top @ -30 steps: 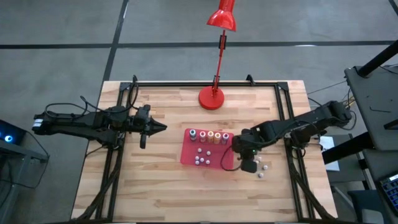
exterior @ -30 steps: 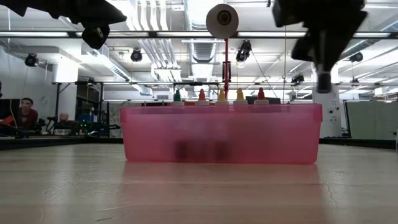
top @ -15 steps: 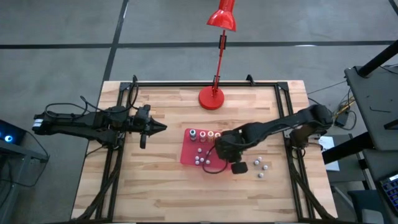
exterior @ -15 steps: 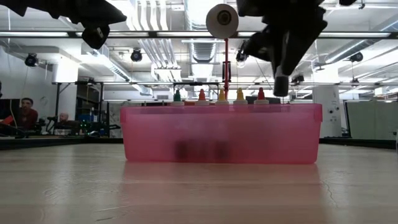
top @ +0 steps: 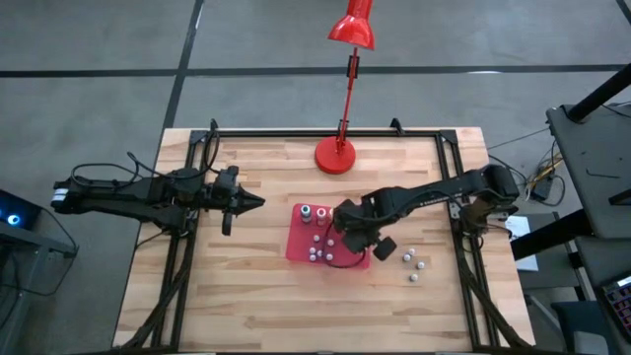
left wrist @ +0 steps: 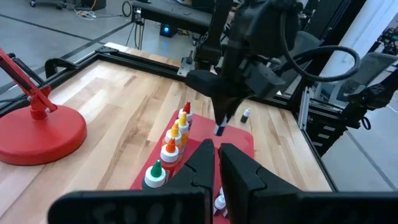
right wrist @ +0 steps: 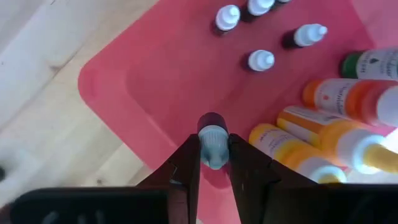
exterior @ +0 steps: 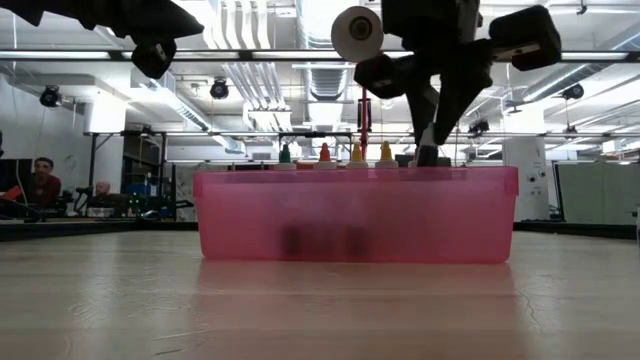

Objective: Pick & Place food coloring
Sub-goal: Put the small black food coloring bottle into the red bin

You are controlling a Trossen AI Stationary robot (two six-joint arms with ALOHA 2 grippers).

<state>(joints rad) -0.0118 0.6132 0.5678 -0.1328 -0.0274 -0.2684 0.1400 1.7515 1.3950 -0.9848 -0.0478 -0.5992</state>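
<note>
Your right pincer (right wrist: 214, 163) grips a small bottle (right wrist: 212, 144) over the red tray (top: 298, 245); several already sit inside, four wait on the worktop (top: 246, 296). Left pincer (top: 248, 202) is closed, idle.

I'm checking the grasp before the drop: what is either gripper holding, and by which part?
The right gripper, above the red tray, pinches a small white-capped bottle at its cap. The left gripper is shut on nothing.
</note>
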